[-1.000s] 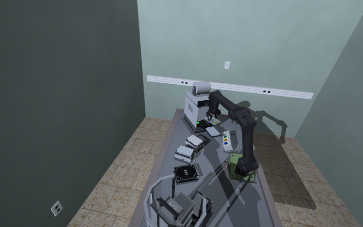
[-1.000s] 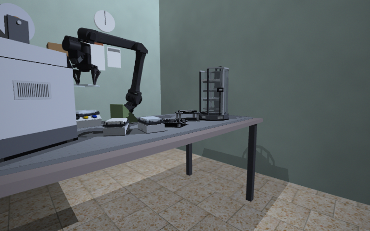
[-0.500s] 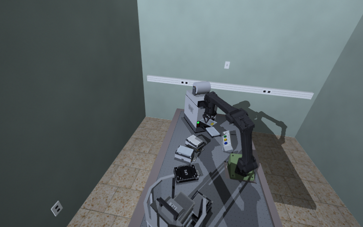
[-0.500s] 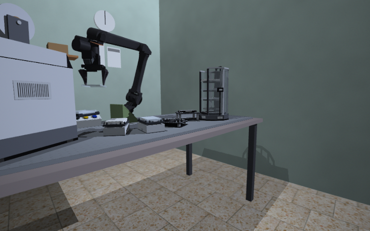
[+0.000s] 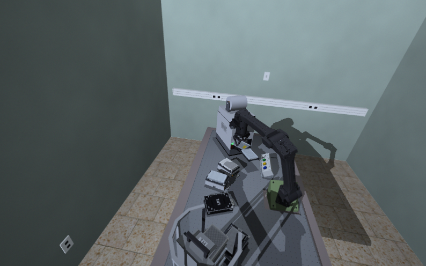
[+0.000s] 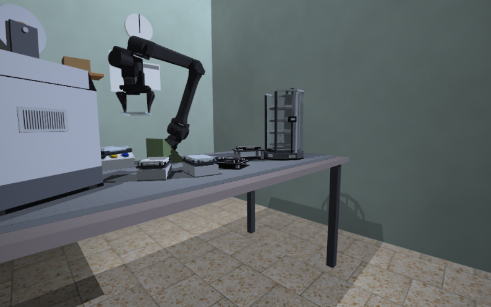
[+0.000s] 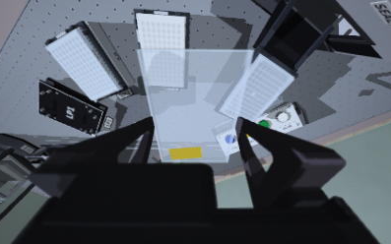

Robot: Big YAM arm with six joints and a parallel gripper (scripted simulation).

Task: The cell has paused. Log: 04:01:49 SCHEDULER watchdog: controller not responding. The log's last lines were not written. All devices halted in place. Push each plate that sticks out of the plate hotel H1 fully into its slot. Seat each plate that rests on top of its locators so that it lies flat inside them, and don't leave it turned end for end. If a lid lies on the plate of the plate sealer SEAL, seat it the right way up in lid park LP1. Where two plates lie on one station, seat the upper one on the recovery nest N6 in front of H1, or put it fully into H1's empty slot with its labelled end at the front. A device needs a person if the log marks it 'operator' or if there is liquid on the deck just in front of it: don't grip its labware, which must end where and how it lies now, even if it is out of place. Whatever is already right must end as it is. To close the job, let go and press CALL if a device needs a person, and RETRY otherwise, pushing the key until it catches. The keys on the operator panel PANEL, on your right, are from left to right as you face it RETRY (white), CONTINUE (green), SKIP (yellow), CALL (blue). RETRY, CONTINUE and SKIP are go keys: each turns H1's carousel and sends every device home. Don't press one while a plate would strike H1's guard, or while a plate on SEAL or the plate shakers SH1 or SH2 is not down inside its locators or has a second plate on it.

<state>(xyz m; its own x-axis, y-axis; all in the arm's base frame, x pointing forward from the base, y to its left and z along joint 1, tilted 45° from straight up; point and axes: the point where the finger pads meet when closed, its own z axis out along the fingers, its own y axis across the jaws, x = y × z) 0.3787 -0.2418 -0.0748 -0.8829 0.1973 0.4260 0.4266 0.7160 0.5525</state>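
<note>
My gripper (image 7: 195,121) (image 6: 135,107) (image 5: 241,141) is shut on a clear lid (image 7: 195,93) (image 6: 135,112) with a yellow label at the end nearest my wrist. I hold the lid level, high above the deck, just off the front of the sealer SEAL (image 5: 227,130) (image 6: 30,125). A white plate (image 7: 259,89) (image 5: 249,154) lies on SEAL's stage below. The black lid park LP1 (image 7: 69,110) (image 5: 218,202) (image 6: 235,163) lies further along the deck with nothing on it.
Two shakers carry white plates (image 7: 84,61) (image 7: 161,30) (image 5: 229,165) (image 5: 216,178). The key panel PANEL (image 5: 265,165) (image 7: 274,120) (image 6: 117,156) stands beside SEAL's stage. The hotel H1 (image 5: 205,244) (image 6: 284,124) stands at the far end, with a nest (image 6: 245,150) in front of it.
</note>
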